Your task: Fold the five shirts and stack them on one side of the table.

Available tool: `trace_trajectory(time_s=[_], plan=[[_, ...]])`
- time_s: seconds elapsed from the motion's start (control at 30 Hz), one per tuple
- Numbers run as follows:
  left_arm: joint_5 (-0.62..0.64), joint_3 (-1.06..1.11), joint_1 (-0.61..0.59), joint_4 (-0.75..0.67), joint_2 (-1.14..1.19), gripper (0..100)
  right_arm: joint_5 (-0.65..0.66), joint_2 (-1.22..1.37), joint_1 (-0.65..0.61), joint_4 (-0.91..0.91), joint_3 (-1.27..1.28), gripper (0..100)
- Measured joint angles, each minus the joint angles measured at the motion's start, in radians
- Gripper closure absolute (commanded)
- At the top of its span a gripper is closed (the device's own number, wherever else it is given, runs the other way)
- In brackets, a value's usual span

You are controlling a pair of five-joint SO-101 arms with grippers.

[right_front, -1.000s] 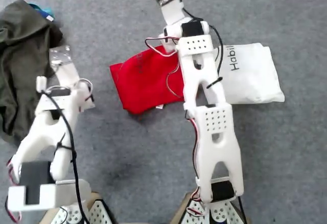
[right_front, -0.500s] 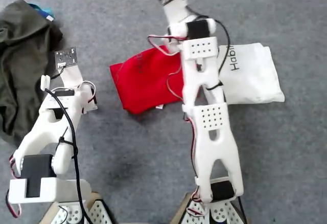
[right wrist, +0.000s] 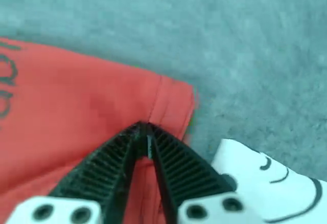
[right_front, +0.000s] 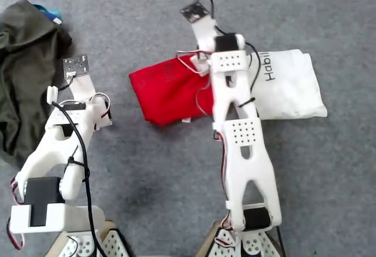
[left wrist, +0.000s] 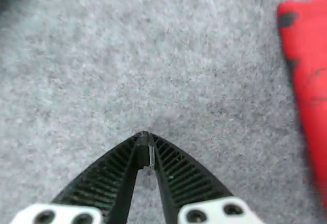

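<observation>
My right claw (right wrist: pixel 145 132) is shut and empty, pressing on a corner of the folded red shirt (right_front: pixel 167 93) at mid-table. To its right lies the white shirt (right_front: pixel 288 90), its dark lettering partly hidden by the arm. My left claw (left wrist: pixel 144 138) hangs closed and empty over the grey table (right_front: pixel 147 169).

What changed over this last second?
The right gripper, shut and empty, came down on the red shirt and drew back slightly toward its base, dragging the shirt a little toward the white shirt. The left gripper shifted slightly, then settled. The white shirt and the dark green shirt stayed put.
</observation>
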Motion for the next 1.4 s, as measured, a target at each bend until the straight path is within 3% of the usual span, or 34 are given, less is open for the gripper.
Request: trace_trajectory(time_s=[0.2, 0.57, 0.73, 0.9, 1.4], plan=[[0.000, 0.000, 0.000, 0.000, 0.000, 97, 0.002, 0.038, 0.017, -0.038, -0.026, 98.4], [-0.002, -0.012, 0.000, 0.009, 0.000, 97, 0.006, -0.098, -0.057, 0.261, -0.095, 98.4], [0.000, -0.190, 0.048, 0.137, -0.060, 97, -0.014, -0.285, -0.057, 0.287, -0.095, 98.4], [0.000, -0.391, 0.158, 0.149, -0.037, 97, -0.046, -0.405, -0.057, 0.287, -0.074, 98.4], [-0.002, -0.841, 0.195, 0.124, 0.654, 97, -0.184, -0.715, -0.006, 0.273, 0.763, 98.4]])
